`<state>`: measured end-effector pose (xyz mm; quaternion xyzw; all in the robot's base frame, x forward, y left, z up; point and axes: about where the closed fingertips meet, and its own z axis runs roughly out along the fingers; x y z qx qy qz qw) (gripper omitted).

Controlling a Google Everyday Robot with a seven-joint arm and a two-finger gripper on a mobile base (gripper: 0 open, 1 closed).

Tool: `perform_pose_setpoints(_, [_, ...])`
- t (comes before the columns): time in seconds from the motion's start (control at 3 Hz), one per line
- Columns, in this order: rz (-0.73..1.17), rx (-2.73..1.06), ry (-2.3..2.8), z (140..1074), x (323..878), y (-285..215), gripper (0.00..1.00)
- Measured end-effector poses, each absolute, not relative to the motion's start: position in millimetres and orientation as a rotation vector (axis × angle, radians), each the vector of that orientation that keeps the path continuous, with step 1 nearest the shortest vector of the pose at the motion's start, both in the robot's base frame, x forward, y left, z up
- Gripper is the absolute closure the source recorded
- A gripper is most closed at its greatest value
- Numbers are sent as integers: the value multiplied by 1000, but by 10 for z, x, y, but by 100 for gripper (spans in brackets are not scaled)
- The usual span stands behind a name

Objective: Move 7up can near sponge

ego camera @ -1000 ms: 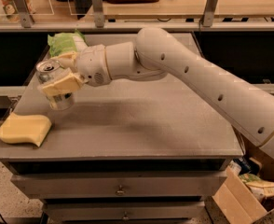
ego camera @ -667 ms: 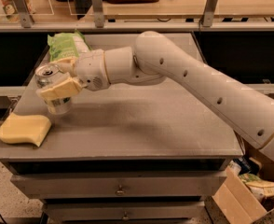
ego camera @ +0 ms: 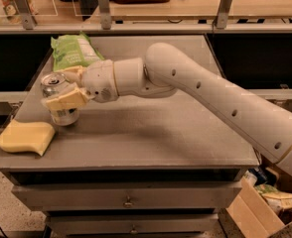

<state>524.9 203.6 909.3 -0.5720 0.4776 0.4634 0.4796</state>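
The can (ego camera: 62,116) is small and silver, with its pull-tab top showing and markings on its side. It stands roughly upright near the left edge of the table (ego camera: 161,133), and my gripper (ego camera: 56,87) is opening to release it, its fingers still around its upper half. The sponge (ego camera: 26,137) is pale yellow, thick and wavy-edged. It lies flat at the table's front left corner, just beside the can and not touching it.
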Motion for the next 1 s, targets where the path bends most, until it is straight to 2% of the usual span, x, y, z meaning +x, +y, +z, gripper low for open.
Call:
perform_pose_setpoints(0.33, [1131, -1389, 1168, 9038, 5257, 2011, 14])
perform_pose_setpoints(0.67, [1122, -1405, 1175, 8973, 5274, 1957, 0])
perform_pose_setpoints(1.0, [1122, -1406, 1176, 8971, 5274, 1956, 0])
